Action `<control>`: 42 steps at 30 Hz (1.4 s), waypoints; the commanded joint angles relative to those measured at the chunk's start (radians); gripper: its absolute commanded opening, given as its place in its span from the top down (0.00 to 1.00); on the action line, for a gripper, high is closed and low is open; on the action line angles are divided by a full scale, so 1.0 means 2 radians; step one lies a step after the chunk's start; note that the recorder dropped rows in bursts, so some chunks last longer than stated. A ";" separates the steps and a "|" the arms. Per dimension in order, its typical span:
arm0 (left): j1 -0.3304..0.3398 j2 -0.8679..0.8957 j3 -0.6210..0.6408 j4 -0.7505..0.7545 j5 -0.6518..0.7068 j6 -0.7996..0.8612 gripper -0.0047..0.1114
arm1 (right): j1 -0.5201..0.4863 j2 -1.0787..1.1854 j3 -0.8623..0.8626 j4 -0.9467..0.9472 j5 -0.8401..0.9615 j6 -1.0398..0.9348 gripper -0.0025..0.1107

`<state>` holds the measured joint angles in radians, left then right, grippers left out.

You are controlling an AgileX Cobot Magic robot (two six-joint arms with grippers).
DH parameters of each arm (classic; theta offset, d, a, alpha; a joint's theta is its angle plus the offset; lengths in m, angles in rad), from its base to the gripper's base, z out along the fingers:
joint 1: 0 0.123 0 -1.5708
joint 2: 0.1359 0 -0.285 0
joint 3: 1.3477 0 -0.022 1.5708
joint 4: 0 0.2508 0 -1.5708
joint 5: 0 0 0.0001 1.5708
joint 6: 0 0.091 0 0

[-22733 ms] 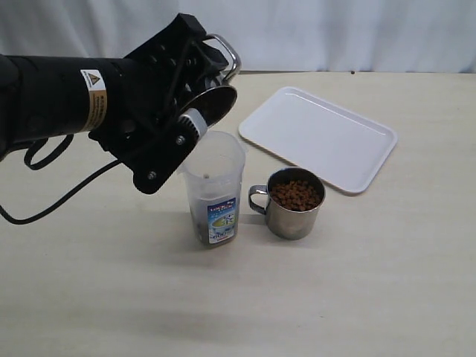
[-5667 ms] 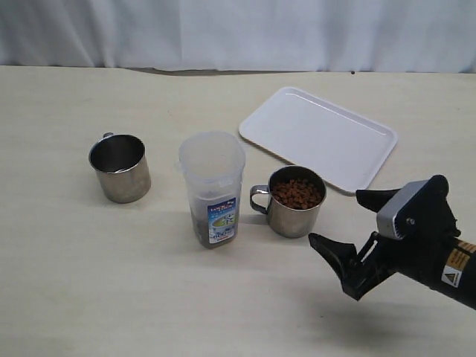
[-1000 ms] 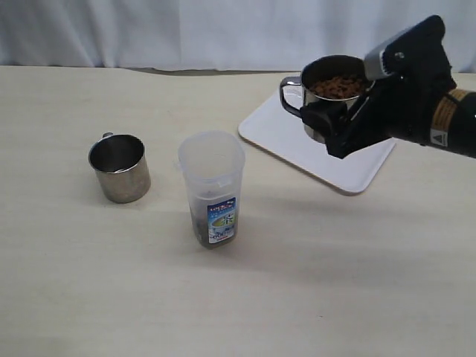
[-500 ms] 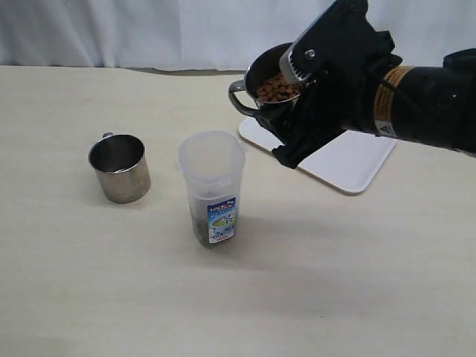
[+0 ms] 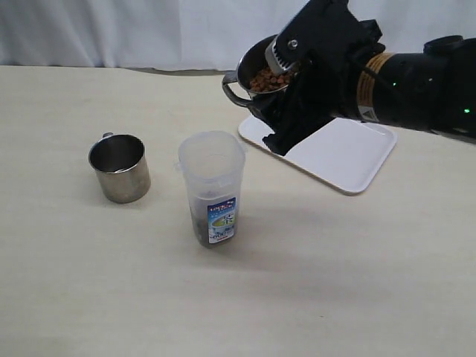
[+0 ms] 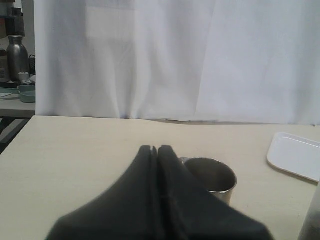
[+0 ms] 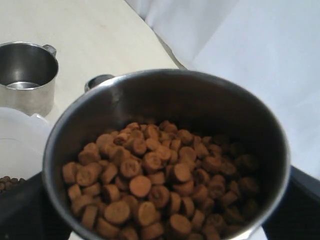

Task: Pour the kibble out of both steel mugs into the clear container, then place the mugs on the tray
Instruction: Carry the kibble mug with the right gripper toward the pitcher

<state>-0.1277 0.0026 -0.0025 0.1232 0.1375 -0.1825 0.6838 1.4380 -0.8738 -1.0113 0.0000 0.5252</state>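
The exterior view is giving me the whole table point(image 5: 111, 297), but the left gripper point(image 6: 155, 150) is not showing in it. Only its own wrist camera is catching it, its two black fingers point(image 6: 145, 170) pressing flat together with just a thin seam between them and nothing in their hold. Past their tips the empty mug point(image 6: 212, 176) is sitting upright on the tabletop, with a corner of the tray point(image 6: 296, 155) beyond it.

The right gripper point(image 5: 286, 111) is clamping the full mug point(image 5: 253, 71) by its wall and holding it in the air, tilted, with its looped handle pointing left. In the exterior view it is hanging up and to the right of the clear container point(image 5: 212, 175), overlapping the tray's far left part.

The right wrist camera is looking straight into that mug, something the exterior view is barely managing. The kibble point(image 7: 150, 185) is lying heaped toward the low side, round reddish-brown pellets with a matte, dry look against shiny steel. Dark finger shapes are flanking the mug on two sides. Beneath its rim the container's translucent mouth is showing, with a few pellets inside, and the empty mug is standing beyond it.

The container is standing upright between the two mugs, a tall frosted plastic jar with a wider rim, a small printed label and a dark layer of kibble at its base. The tray is lying flat, white, smooth and round-cornered.
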 commanded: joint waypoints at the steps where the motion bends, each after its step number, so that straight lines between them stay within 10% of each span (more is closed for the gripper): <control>1: 0.000 -0.001 0.001 -0.003 -0.006 -0.001 0.96 | 0.001 -0.006 -0.005 0.001 -0.014 0.001 0.93; 12: 0.000 -0.001 0.001 -0.003 -0.006 -0.001 0.96 | 0.001 -0.006 -0.005 0.019 0.007 -0.002 0.93; 22: 0.000 -0.001 0.001 -0.002 -0.006 -0.001 0.96 | 0.002 -0.008 0.007 0.414 0.000 -0.386 0.93; 42: 0.000 -0.001 0.001 -0.002 -0.006 -0.001 0.96 | 0.002 -0.008 0.027 0.461 -0.109 -0.433 0.93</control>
<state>-0.1277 0.0026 -0.0025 0.1232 0.1375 -0.1825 0.6855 1.4344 -0.8185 -0.1546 -0.1226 -0.2812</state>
